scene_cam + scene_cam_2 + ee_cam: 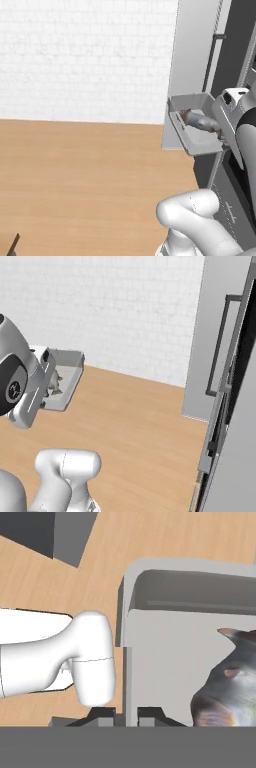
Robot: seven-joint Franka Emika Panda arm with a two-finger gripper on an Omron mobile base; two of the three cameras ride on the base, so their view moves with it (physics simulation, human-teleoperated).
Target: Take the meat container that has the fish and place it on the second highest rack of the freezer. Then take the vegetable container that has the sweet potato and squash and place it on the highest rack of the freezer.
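The meat container point(197, 140) is a shallow grey tray held up in the air, tilted, beside the freezer point(192, 60). The grey-silver fish point(201, 120) lies inside it. My gripper point(222, 135) is shut on the tray's near rim. In the hand view the two fingertips point(102, 715) pinch the tray wall point(125, 677), and the fish point(227, 684) lies in the tray to the right of them. From the right base view the tray point(67, 363) sits just past my hand point(40, 387). The freezer door point(220, 321) with its long black bar handle point(218, 346) stands to the right.
Wooden floor point(75, 180) stretches to the left under a white brick wall point(85, 55). The freezer's dark front edge point(227, 406) runs down the right side. A small dark object point(13, 245) sits at the lower left corner.
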